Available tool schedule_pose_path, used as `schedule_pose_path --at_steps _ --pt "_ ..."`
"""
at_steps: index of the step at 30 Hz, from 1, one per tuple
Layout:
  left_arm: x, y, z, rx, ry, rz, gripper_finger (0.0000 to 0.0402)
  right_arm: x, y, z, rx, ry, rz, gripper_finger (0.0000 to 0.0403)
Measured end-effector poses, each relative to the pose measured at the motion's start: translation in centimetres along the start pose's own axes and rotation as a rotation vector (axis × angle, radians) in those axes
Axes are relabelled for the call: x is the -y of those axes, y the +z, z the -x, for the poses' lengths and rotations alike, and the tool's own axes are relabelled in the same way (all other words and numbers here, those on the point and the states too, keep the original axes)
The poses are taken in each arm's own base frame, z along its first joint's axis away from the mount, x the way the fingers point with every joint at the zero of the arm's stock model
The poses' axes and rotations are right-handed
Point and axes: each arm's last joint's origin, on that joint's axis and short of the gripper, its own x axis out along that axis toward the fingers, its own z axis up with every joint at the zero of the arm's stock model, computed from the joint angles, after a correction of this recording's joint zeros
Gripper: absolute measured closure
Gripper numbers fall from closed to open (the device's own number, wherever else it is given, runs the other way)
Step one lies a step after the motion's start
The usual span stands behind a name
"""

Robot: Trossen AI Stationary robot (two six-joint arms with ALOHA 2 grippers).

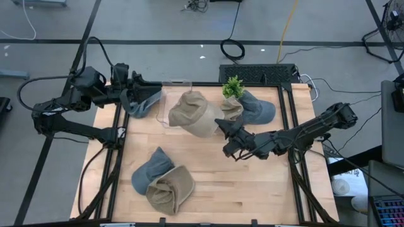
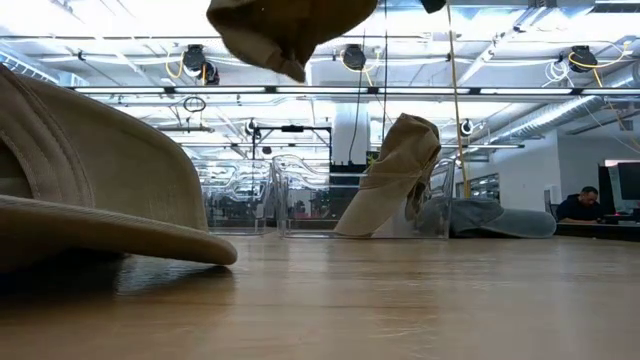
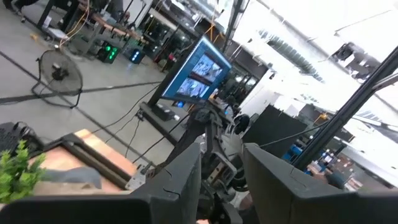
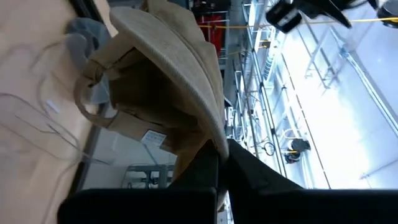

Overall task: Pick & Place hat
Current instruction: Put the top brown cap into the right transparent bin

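1. High view: right gripper (image 1: 222, 128) pinches the tan hat (image 1: 197, 113) beside the clear stand (image 1: 169, 101).
2. Right wrist view: fingers closed on the brim edge only; it could slip.
3. Left wrist view: left gripper (image 3: 222, 163) slightly open, holding nothing.

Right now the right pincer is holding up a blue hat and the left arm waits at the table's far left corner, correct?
Not quite: the hat in the right pincer is tan, not blue, as the right wrist view shows with the fingers clamped on its brim. The left pincer does wait at the far left corner.
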Motion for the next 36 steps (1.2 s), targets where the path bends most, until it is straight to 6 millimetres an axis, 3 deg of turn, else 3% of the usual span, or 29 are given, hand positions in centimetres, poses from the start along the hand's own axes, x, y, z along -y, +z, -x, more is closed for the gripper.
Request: schedule_pose_path --at_steps 9,23,36 --pt "-0.3 0.6 0.0 0.049 0.008 0.041 0.0268 2.7 -1.0 0.4 -0.006 -0.053 -0.03 0.0403" --pt "-0.8 1.4 0.0 0.1 0.019 0.095 0.015 7.3 -4.4 -2.5 -0.109 -0.298 -0.169 0.0403" --pt "-1.4 0.9 -2.5 0.086 -0.019 0.14 0.0129 8.0 -6.2 -4.0 -0.145 -0.372 -0.196 0.0403"
